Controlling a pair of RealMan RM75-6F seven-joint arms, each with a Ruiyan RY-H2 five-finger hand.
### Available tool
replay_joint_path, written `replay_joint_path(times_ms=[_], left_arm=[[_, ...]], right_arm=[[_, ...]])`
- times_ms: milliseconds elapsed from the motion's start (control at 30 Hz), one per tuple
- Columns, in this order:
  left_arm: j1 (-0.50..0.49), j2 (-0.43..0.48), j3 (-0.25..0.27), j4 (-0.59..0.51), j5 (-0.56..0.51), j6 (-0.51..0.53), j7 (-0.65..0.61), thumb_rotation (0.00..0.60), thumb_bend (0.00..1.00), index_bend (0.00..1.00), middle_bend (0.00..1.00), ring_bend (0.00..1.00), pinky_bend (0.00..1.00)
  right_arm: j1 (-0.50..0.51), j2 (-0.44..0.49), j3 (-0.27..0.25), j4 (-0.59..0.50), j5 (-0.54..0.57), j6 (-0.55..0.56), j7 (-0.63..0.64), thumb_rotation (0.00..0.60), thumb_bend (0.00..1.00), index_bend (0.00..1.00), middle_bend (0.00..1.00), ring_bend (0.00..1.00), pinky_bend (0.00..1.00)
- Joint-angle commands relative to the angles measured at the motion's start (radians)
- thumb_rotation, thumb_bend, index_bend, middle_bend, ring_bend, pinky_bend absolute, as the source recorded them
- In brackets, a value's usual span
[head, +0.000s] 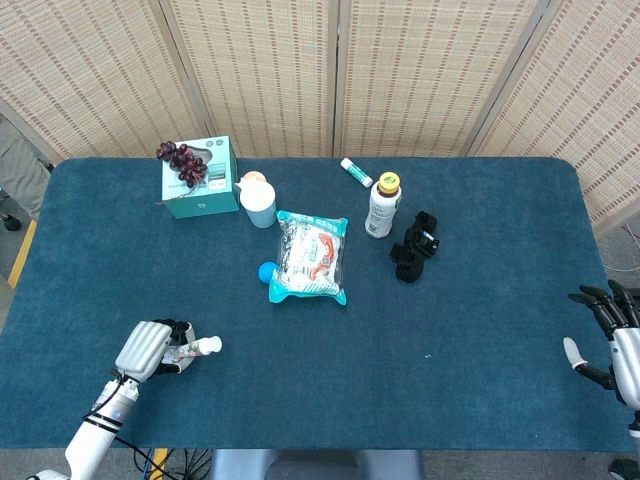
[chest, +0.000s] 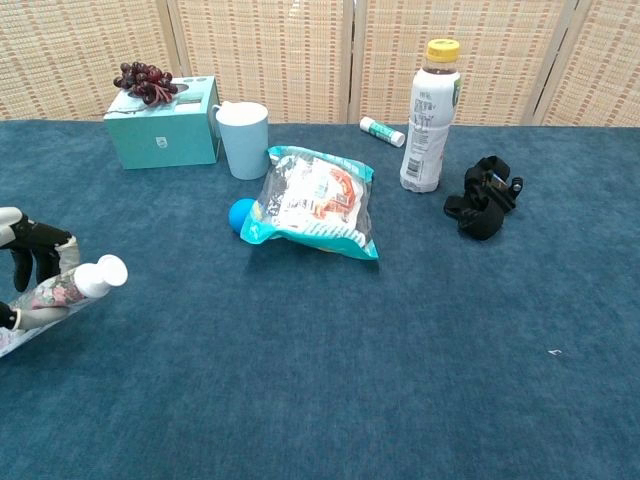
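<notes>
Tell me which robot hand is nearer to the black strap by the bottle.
Right. The right robot hand sits at the table's right edge, nearer the black strap; the left robot hand, holding a tube, is farther off.

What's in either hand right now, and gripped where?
The left hand holds the floral tube around its body, white cap end sticking out free. The right hand holds nothing, fingers apart.

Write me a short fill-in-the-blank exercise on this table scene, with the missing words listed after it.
1. The left hand holds a tube with a ____ cap.
2. The bunch of grapes lies on top of the teal ____.
3. The blue ball touches the snack ____.
4. The right hand holds ____.

Missing words: white; box; bag; nothing
</notes>
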Motion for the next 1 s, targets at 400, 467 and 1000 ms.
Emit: replay_joint_path(times_ms=[400,467,1000], left_arm=[[-0.119,0.195,-0.04,-0.094,0.066,-0.07,0.096,0.6,0.38,0.61,0.66,0.55,0.54],[-0.14,0.229,-0.043,-0.123,0.07,-0.094,0.091,0.6,0.38,0.6,0.66,0.55,0.53],[-0.345,0.405,-0.071,-0.324,0.038,-0.378,0.013,0.6,0.43,0.59,0.67,0.55,0.54]], right_arm=[[0.104,0.021,0.01,-0.035,-0.105,-0.092,-0.061,0.6,0.33,0.26,0.21,0.11,0.21],[0.127,0.024,0.016,-0.048,-0.124,-0.11,-0.078,0.6,0.39,0.26,0.21,0.11,0.21],[0.373,-0.044,0.055,-0.166,-0.253,-0.346,-0.189,0.6,0.69,0.26,0.22,0.11,0.21]])
